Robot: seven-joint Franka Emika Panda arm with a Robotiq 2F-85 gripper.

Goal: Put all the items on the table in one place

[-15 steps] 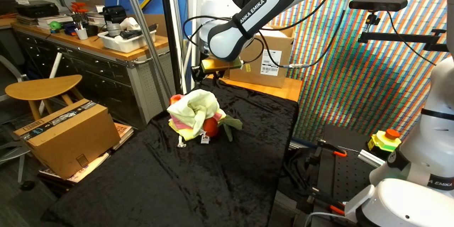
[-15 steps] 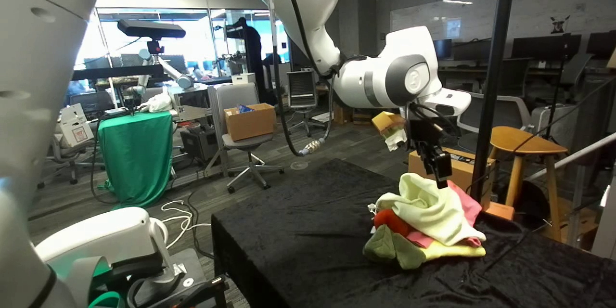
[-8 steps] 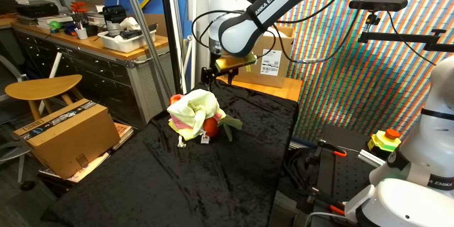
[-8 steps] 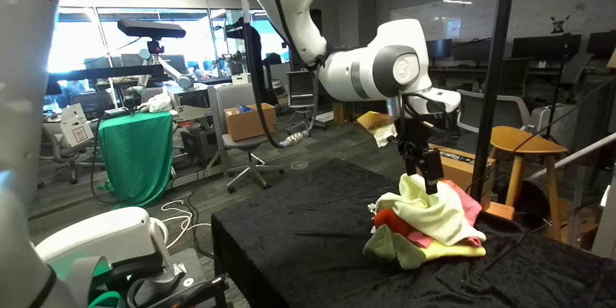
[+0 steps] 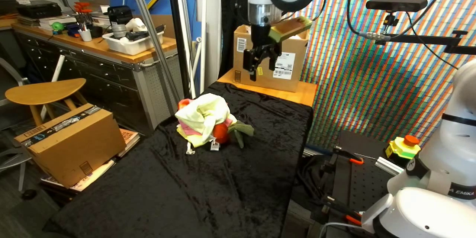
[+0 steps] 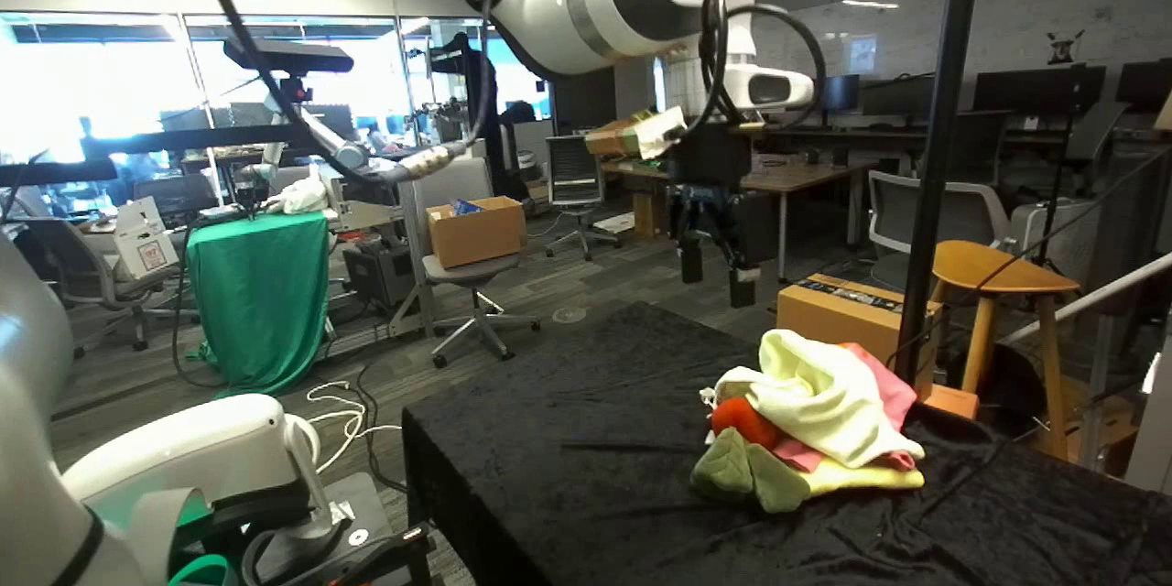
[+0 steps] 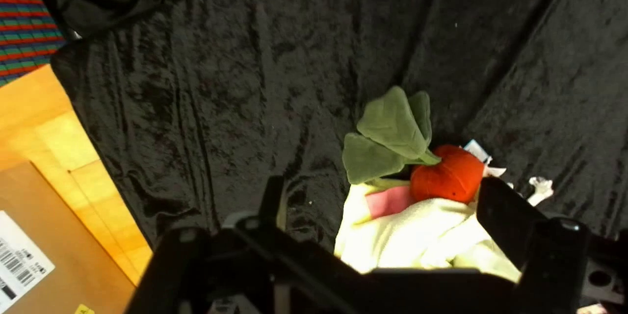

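A pile of soft items lies on the black-covered table. A pale yellow cloth is crumpled on top; it also shows in an exterior view. Pink cloth and brighter yellow cloth show under it. A red plush vegetable with green leaves sits at the pile's edge, partly under the pale cloth. An orange item peeks out behind the pile. My gripper is open and empty, well above the table and to one side of the pile; it also shows in an exterior view.
A cardboard box stands on a wooden surface behind the table. A dark upright pole rises near the pile. Another cardboard box sits low beside the table. A wooden stool stands beyond the table.
My gripper has risen and moved away from above the pile, turning to point more straight down. It stays open. The pile has not moved.
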